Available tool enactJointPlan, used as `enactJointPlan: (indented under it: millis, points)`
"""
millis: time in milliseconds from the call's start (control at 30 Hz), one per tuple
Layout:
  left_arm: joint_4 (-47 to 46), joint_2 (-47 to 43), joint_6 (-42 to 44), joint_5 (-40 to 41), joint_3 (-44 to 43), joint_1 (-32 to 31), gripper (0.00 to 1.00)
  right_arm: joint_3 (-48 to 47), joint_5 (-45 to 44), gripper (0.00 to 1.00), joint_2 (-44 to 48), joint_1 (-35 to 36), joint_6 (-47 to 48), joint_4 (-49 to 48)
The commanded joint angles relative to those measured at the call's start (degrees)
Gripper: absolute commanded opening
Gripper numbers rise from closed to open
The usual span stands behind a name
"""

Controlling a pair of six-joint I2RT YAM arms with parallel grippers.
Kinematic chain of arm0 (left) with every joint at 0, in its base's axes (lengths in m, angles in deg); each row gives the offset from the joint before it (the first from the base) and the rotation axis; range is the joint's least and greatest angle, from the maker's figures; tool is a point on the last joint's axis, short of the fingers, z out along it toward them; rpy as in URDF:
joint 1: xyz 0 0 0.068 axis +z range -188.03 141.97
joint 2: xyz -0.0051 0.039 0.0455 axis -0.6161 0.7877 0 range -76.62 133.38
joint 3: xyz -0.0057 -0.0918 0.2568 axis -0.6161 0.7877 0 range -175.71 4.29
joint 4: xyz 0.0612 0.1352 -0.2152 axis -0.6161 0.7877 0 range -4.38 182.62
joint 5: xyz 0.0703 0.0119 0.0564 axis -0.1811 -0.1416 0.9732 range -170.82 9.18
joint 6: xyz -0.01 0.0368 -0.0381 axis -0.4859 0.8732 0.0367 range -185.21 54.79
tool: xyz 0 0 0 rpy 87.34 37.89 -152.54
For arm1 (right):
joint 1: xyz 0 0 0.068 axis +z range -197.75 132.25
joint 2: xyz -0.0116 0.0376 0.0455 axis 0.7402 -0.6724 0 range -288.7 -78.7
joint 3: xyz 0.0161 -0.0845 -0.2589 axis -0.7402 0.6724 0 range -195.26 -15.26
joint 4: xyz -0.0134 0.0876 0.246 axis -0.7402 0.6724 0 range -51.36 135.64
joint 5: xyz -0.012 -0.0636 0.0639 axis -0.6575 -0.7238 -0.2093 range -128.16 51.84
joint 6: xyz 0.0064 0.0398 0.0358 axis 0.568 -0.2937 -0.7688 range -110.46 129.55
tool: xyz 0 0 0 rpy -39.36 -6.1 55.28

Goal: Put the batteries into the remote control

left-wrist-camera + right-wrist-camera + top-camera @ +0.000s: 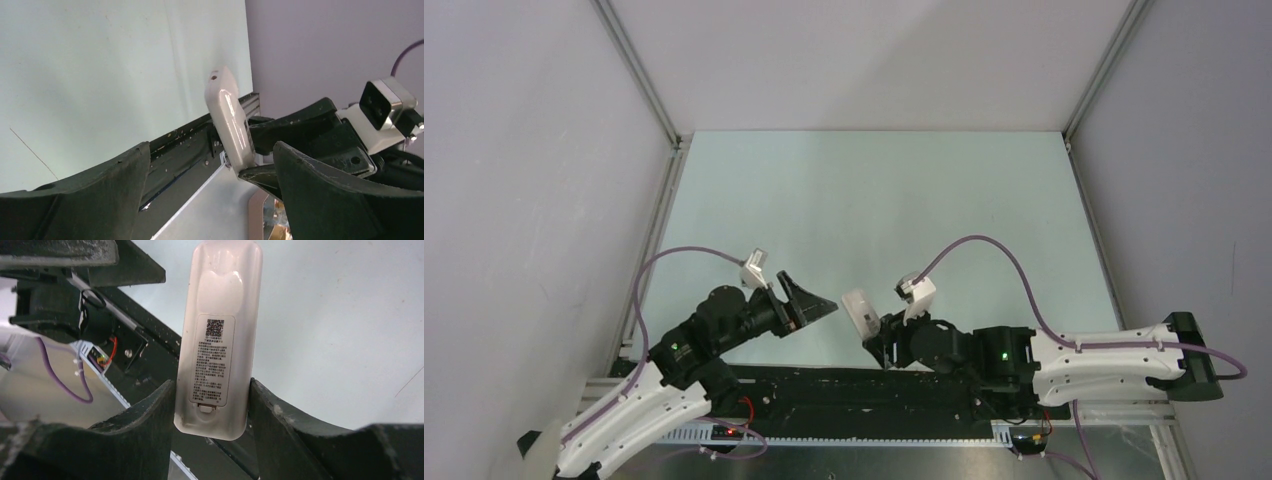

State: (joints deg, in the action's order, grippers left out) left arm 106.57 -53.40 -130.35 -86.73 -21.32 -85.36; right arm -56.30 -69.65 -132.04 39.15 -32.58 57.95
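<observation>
My right gripper is shut on the lower end of the white remote control and holds it up above the table's near edge. In the right wrist view the remote shows its back, with a printed label and a closed battery cover, clamped between my two fingers. In the left wrist view the remote stands tilted, seen edge-on. My left gripper is open and empty, a short way left of the remote and pointing at it. No batteries are in view.
The pale green table stretches away behind the grippers, walled by grey panels. A black rail runs along the near edge between the arm bases. Purple cables loop above both wrists.
</observation>
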Motion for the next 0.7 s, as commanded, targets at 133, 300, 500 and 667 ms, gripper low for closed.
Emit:
enactJointPlan:
  millis: [133, 300, 500, 667]
  points:
    - [-2.47, 4.15, -2.36, 3.6, -5.5, -0.48, 0.94, -0.31, -5.75, 0.17, 1.17, 0.64, 0.0, -7.94]
    - [-3.59, 5.43, -2.27, 4.43, -5.87, -0.48, 0.94, -0.28, -4.18, 0.16, 0.83, 0.69, -0.31, -8.8]
    - [-5.39, 8.3, -1.92, 2.67, -6.68, -0.57, 0.93, -0.27, -3.79, 0.16, 0.73, 1.69, 0.98, -12.63]
    - [-5.95, 8.44, -1.82, 2.81, -7.04, -0.56, 0.81, -0.29, -2.26, 0.16, 0.09, 1.71, 2.98, -15.75]
